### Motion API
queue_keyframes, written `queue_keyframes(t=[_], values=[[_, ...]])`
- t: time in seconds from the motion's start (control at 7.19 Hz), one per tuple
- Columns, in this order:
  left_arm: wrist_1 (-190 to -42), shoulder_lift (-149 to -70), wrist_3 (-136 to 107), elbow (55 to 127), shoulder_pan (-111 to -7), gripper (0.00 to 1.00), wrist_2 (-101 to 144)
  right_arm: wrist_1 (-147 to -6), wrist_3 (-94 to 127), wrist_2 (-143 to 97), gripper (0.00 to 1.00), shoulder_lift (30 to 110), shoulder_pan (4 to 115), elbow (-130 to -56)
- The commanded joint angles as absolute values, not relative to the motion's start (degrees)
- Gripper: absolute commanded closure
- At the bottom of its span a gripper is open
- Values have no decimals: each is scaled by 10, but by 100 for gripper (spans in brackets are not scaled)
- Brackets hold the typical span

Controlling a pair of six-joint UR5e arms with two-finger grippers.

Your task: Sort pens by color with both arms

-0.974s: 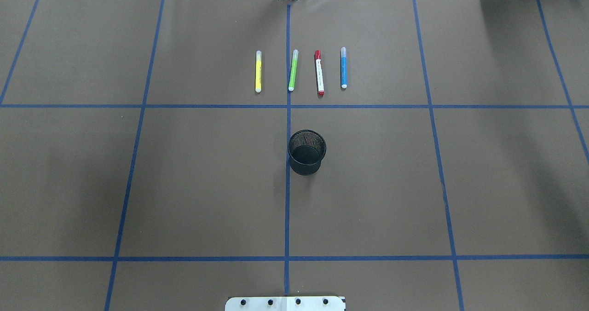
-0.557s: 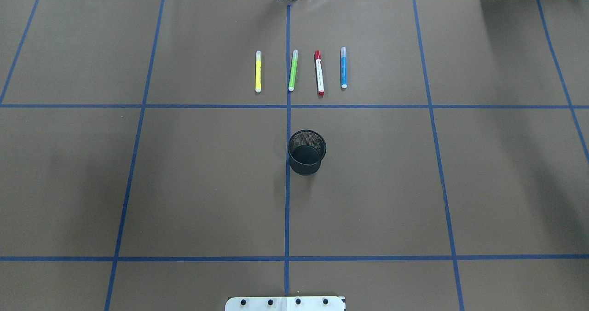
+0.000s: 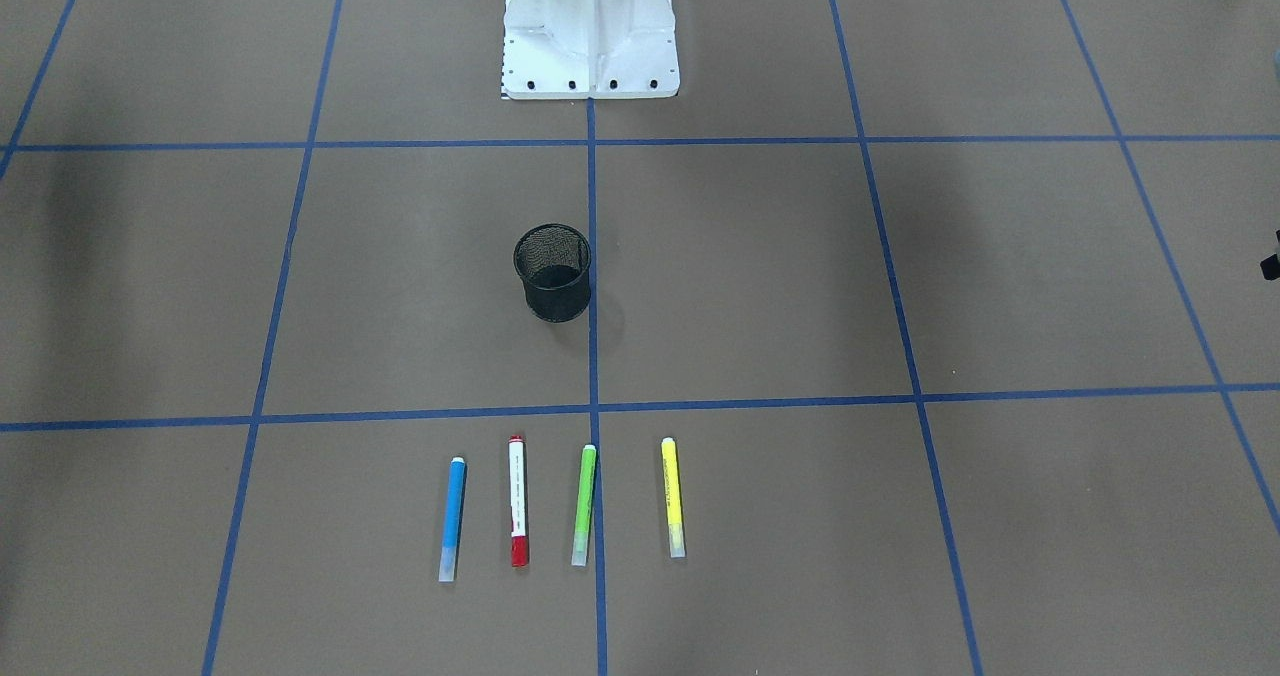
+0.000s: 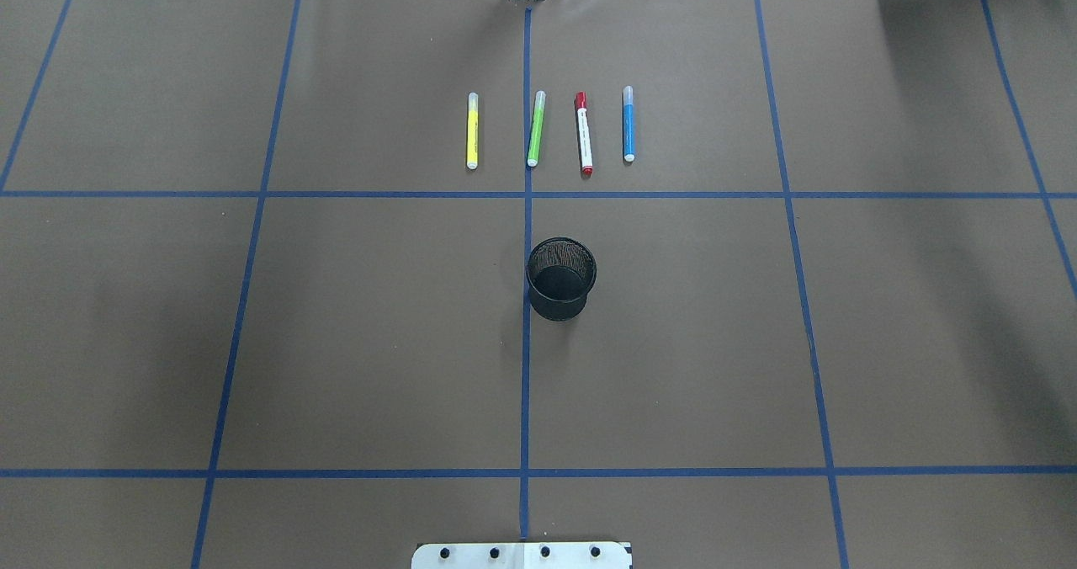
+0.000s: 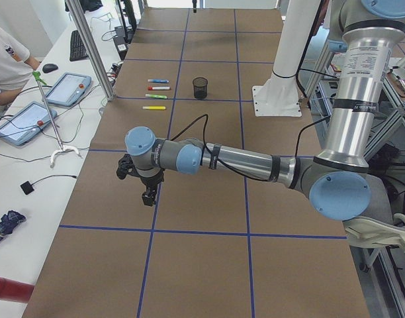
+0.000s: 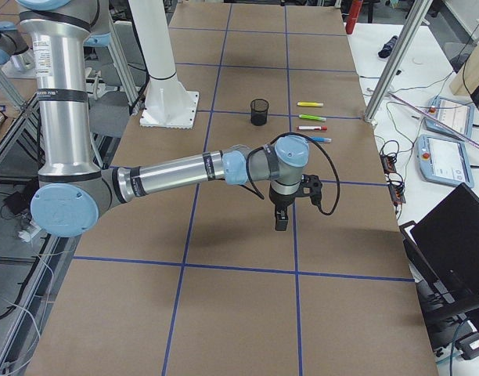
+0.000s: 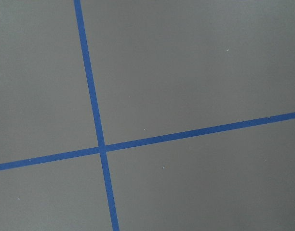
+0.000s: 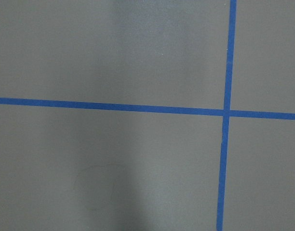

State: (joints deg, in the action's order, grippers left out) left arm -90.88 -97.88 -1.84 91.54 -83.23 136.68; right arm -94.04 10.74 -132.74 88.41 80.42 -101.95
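Note:
Four pens lie side by side on the brown table, far from the robot: yellow pen (image 4: 472, 131), light green pen (image 4: 535, 129), white pen with red cap (image 4: 583, 134), blue pen (image 4: 628, 124). The front-facing view shows them as blue pen (image 3: 453, 519), red-capped pen (image 3: 518, 501), green pen (image 3: 584, 506), yellow pen (image 3: 672, 496). My left gripper (image 5: 147, 195) hangs over bare table far to the left of the pens. My right gripper (image 6: 281, 222) hangs over bare table far to the right. Both show clearly only in side views, so I cannot tell whether they are open or shut.
A black mesh cup (image 4: 561, 279) stands upright at the table's middle, between the pens and the white robot base (image 3: 590, 26). Blue tape lines (image 4: 525, 384) divide the table into squares. Both wrist views show only brown table and tape.

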Motion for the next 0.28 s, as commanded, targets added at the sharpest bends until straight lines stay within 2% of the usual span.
queue_keyframes(t=[0.0,0.14], values=[[-909,-978,-18,919,-832,0,1367,-940,108,-1327,1,882,803,-1017],[-909,-978,-18,918,-832,1,1367,-940,108,-1326,1,882,803,-1017]])
